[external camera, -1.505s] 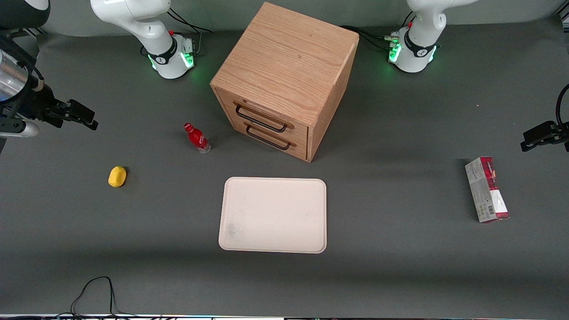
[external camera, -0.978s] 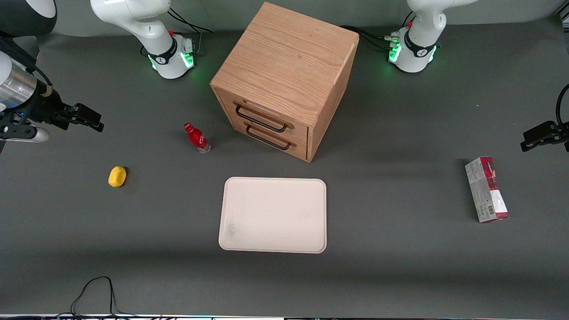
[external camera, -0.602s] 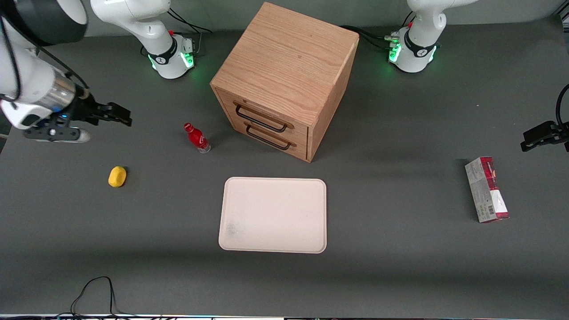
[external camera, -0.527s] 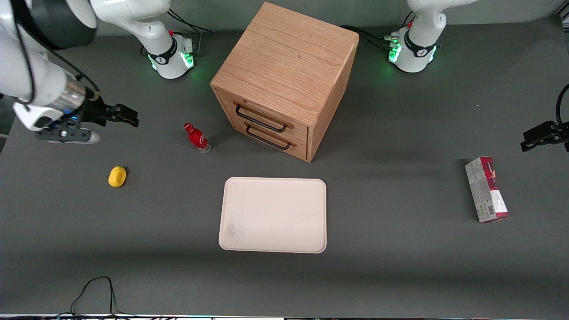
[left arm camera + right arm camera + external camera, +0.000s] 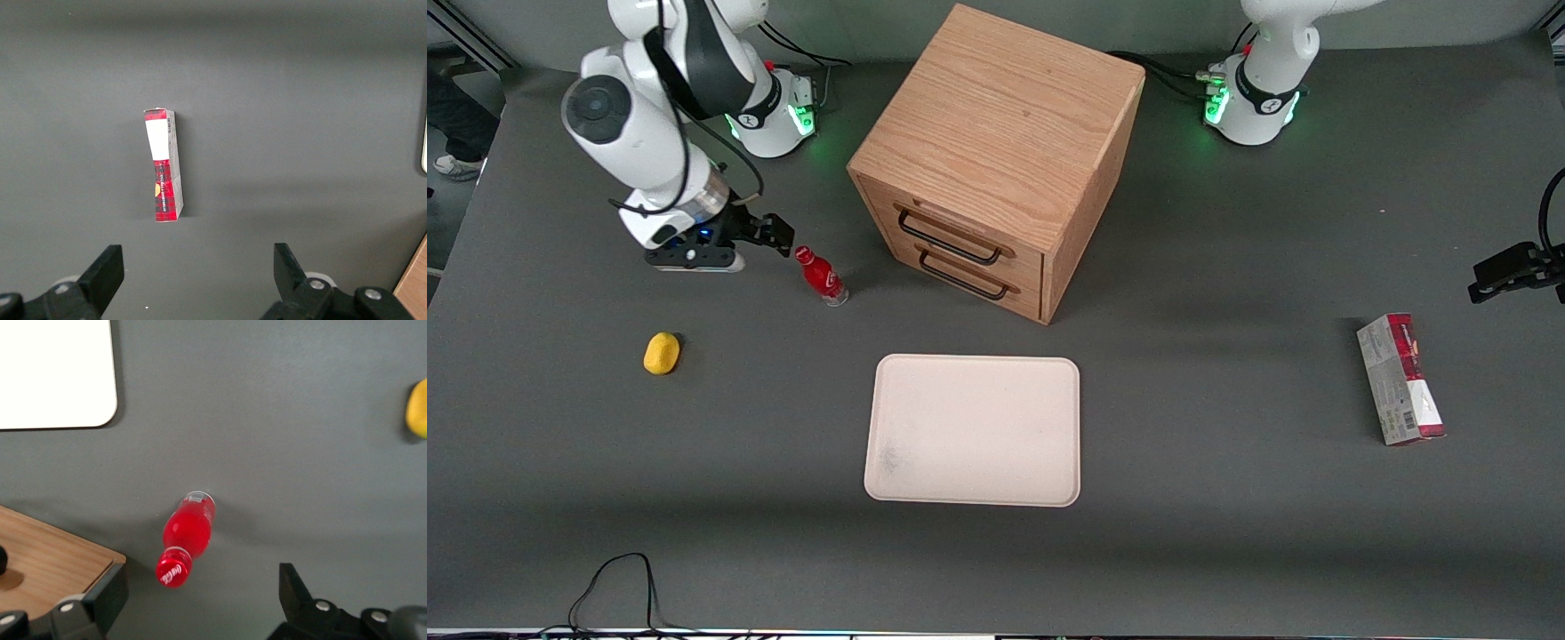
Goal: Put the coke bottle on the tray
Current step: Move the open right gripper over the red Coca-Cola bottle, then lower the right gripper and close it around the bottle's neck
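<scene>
The coke bottle is small and red with a red cap and a clear base. It stands upright on the grey table, in front of the wooden drawer box. The right wrist view shows it from above. The cream tray lies flat, nearer the front camera than the bottle, and one rounded corner shows in the right wrist view. My gripper hangs just beside and above the bottle's cap, toward the working arm's end. It is open and empty, with the cap between the wide-spread fingers' line.
The wooden drawer box with two black handles stands close to the bottle; its edge shows in the wrist view. A yellow lemon lies toward the working arm's end. A red-and-grey carton lies toward the parked arm's end.
My arm has swung in from the table's edge toward the bottle, and the gripper now hangs beside its cap. The bottle, tray and other things have not moved.
</scene>
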You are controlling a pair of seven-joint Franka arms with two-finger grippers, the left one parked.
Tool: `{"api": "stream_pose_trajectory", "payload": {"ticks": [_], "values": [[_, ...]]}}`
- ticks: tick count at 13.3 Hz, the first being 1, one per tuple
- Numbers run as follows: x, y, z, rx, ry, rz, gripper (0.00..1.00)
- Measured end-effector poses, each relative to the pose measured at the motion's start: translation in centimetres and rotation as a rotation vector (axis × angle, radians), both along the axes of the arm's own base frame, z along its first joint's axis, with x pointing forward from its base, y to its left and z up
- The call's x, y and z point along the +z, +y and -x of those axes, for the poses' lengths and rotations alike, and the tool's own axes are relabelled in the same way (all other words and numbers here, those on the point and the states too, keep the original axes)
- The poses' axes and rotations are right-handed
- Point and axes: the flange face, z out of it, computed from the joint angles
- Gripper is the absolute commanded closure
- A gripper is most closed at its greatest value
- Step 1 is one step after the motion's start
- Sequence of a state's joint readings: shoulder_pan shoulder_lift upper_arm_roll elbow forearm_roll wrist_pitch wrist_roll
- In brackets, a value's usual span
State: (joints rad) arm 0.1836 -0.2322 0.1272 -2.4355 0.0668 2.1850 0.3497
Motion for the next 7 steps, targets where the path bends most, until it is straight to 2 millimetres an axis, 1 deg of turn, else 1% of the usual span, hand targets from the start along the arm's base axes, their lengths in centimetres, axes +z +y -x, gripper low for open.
{"api": "stream_pose_trajectory", "payload": {"ticks": [1,3,7], "values": [[-1.3,0.4,0.7,0.005,-0.011,-0.005,0.0],[-3.1,1.1,1.5,0.011,-0.025,-0.004,0.0],[-6.0,3.7,2.1,0.003,-0.035,-0.005,0.0]]}}
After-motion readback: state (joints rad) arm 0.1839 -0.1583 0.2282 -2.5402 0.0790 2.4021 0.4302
